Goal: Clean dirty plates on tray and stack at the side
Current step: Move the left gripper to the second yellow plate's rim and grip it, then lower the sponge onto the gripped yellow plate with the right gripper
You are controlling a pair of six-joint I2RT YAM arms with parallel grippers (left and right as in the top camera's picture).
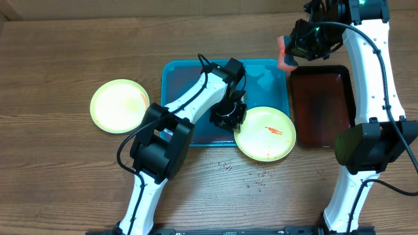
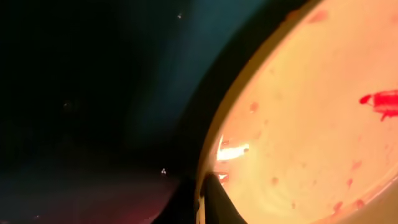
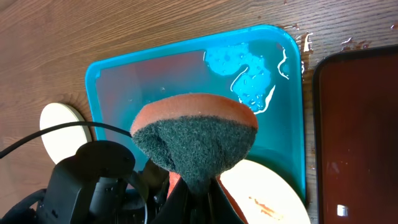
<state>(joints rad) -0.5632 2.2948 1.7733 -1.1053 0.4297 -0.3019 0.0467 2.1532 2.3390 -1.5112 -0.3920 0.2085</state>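
Note:
A yellow-green plate [image 1: 261, 142] with a red smear lies over the front right corner of the turquoise tray [image 1: 189, 85]. My left gripper [image 1: 234, 121] is shut on that plate's left rim. In the left wrist view the rim sits between the fingers [image 2: 208, 194], with the plate [image 2: 298, 130] and its smear to the right. A second yellow-green plate [image 1: 119, 106] lies on the table left of the tray. My right gripper [image 1: 294, 51] hovers above the tray's far right corner, shut on an orange and dark green sponge [image 3: 196, 140].
A dark red-black tray [image 1: 321, 104] stands right of the turquoise tray. Water pools on the turquoise tray's far right part [image 3: 249, 74]. Water drops [image 1: 255, 177] lie on the wooden table in front of the plate.

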